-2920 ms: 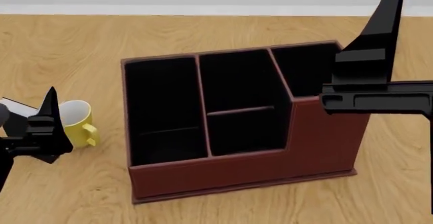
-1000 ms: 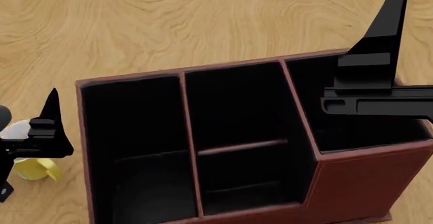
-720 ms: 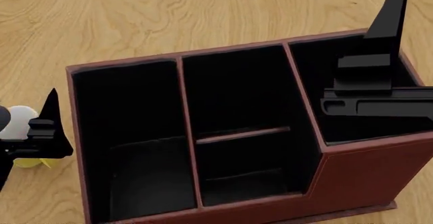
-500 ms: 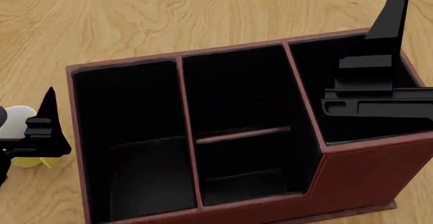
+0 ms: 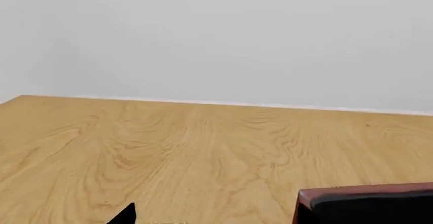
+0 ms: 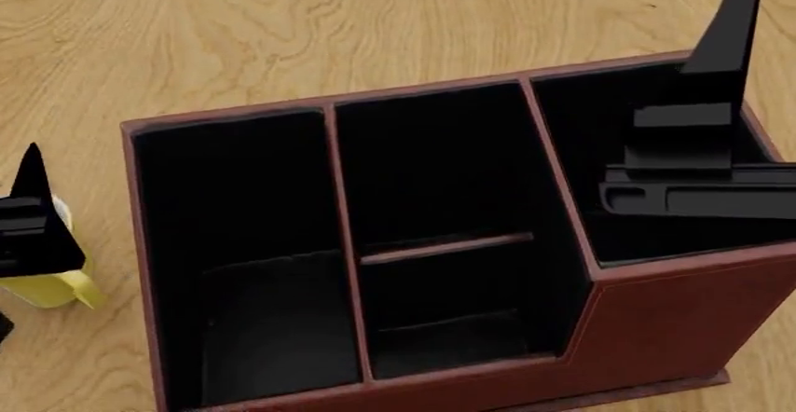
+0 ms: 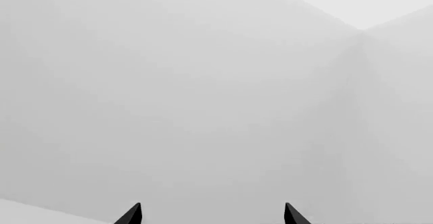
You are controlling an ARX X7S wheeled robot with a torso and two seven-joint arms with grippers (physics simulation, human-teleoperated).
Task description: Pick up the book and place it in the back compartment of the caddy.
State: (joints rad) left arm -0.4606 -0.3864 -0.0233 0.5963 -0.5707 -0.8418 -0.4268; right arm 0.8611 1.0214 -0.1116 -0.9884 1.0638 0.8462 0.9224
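Book is showing only a dark corner at the head view's left edge; you are hovering spread-fingered right gripper (image 7: 211, 215) over empty caddy (image 6: 647, 314); left gripper (image 6: 32, 216), fingers unreadable, near mug (image 6: 56, 288).

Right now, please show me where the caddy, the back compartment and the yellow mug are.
caddy (image 6: 659, 323): head view, red-brown front wall.
back compartment (image 6: 430, 165): head view, black lining of the middle column's far cell.
yellow mug (image 6: 50, 289): head view, its side below the left gripper.

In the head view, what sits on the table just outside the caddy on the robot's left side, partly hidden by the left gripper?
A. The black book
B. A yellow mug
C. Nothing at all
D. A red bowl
B. A yellow mug shows beside the caddy, partly behind the left gripper; only a corner of the black book appears, at the head view's left edge.
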